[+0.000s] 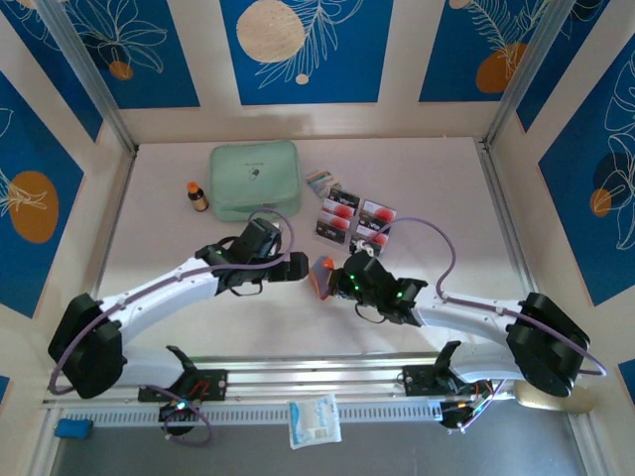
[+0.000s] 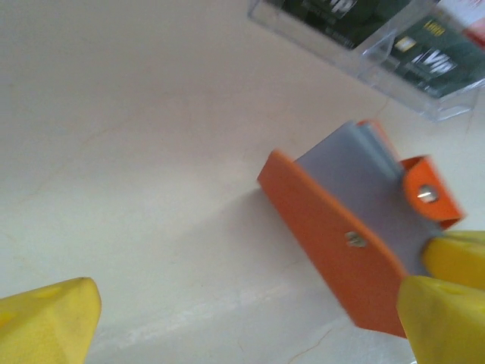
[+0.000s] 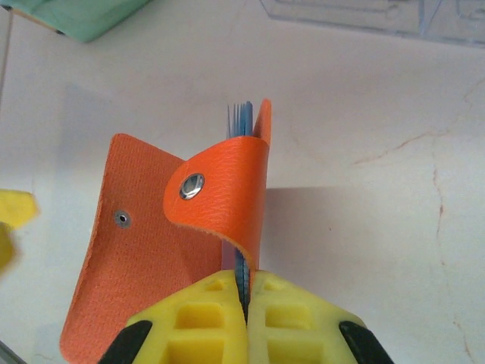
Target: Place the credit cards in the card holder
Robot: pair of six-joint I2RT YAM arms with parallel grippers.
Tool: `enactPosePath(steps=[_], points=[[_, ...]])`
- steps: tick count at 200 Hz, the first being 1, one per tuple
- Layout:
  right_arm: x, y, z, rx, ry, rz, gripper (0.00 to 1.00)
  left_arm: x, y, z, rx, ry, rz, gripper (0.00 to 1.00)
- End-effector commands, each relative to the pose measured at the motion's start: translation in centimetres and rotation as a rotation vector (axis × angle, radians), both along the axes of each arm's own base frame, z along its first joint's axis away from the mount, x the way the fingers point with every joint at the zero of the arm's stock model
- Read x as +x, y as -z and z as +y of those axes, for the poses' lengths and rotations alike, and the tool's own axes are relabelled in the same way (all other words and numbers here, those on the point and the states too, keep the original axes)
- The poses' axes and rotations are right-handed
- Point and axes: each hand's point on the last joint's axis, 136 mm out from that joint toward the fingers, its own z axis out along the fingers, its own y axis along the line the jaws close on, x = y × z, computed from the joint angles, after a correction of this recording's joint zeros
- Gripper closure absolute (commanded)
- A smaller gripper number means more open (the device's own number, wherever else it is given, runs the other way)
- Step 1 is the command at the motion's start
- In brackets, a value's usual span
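Note:
The orange card holder (image 1: 322, 276) is held up over mid-table, its front cover swung open and the snap tab (image 3: 204, 186) curled over. My right gripper (image 3: 244, 284) is shut on the holder's back cover and bluish sleeves (image 3: 241, 121). My left gripper (image 2: 250, 303) is open, just left of the holder (image 2: 326, 227), with the cover's lower corner near its right finger (image 2: 443, 322). The credit cards (image 1: 355, 220), white and black with red circles, lie in clear cases (image 2: 379, 38) just behind the holder.
A mint-green zip pouch (image 1: 255, 178) lies at the back with a small brown bottle (image 1: 197, 195) to its left and a striped packet (image 1: 319, 182) to its right. A white packet (image 1: 315, 420) rests on the front rail. Walls enclose the table.

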Motion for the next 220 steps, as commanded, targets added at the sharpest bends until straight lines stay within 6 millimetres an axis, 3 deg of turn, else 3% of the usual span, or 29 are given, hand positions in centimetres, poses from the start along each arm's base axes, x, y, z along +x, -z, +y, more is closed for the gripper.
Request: enactPosePath(steps=[1, 21, 72, 138, 182, 220], points=[[1.0, -1.6, 1.1, 0.02, 0.029, -0.044, 1.0, 1.2, -3.6, -0.4, -0.058, -0.029, -0.1, 0.0], [1.0, -1.6, 1.6, 0.018, 0.026, -0.045, 1.0, 1.3, -3.4, -1.4, -0.07, -0.012, -0.08, 0.0], [1.0, -1.6, 2.0, 0.01, 0.034, -0.055, 1.0, 1.3, 0.0, -2.6, 0.007, 0.021, -0.018, 0.0], [1.2, -1.1, 0.9, 0.017, 0.101, -0.034, 1.0, -0.6, 4.6, -0.1, 0.18, 0.036, 0.051, 0.0], [1.2, 0.9, -0.2, 0.042, 0.181, 0.015, 1.0, -1.4, 6.6, 2.0, 0.294, 0.049, 0.071, 0.0], [0.8, 3.1, -1.0, 0.063, 0.26, 0.059, 1.0, -1.3, 7.6, 2.1, 0.377, 0.095, 0.058, 0.0]])
